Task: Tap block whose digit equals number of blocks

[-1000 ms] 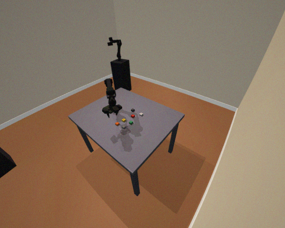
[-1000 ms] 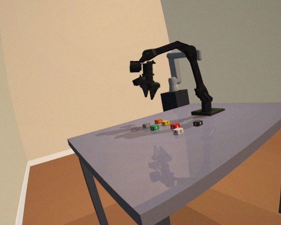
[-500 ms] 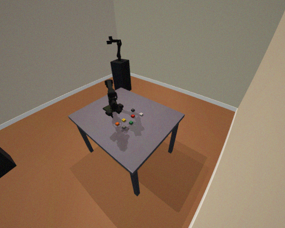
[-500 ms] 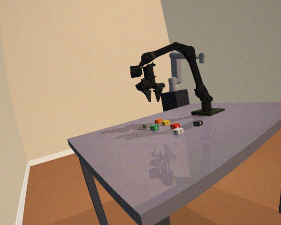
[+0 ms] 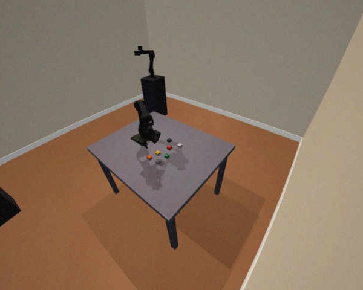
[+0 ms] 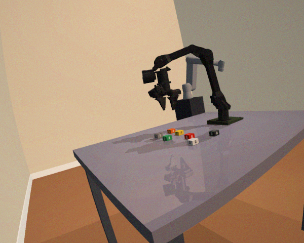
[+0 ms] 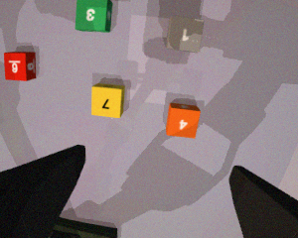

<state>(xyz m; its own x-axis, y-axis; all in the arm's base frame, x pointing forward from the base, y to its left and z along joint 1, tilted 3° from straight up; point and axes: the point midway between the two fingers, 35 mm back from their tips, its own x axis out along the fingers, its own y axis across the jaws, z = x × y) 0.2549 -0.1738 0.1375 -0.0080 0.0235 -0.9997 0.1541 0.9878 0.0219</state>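
Observation:
The yellow block (image 5: 157, 152) (image 6: 179, 132) (image 7: 107, 101) shows a 7. Nearby are the orange block (image 5: 149, 157) (image 6: 171, 130) (image 7: 183, 120) with a 4, green block (image 5: 166, 155) (image 6: 167, 137) (image 7: 93, 15) with a 3 and grey block (image 5: 158, 161) (image 6: 158, 135) (image 7: 185, 35) with a 1. The red block (image 5: 169, 147) (image 6: 189, 135) (image 7: 19, 66) shows an underlined 6 or 9. The white block (image 5: 179, 145) (image 6: 192, 142) shows a 2. The black block's (image 5: 169, 139) (image 6: 214, 132) digit is unclear. My gripper (image 5: 150, 144) (image 6: 168, 109) (image 7: 159, 164) is open and empty, pointing down above the table near the orange and yellow blocks.
The blocks stand apart on the grey-purple table (image 5: 194, 134) (image 6: 241, 167). The arm's dark base plate (image 6: 237, 119) is at the back, beyond the black block in the exterior view. Other robots on black pedestals (image 5: 154, 93) (image 6: 194, 107) stand away from the table.

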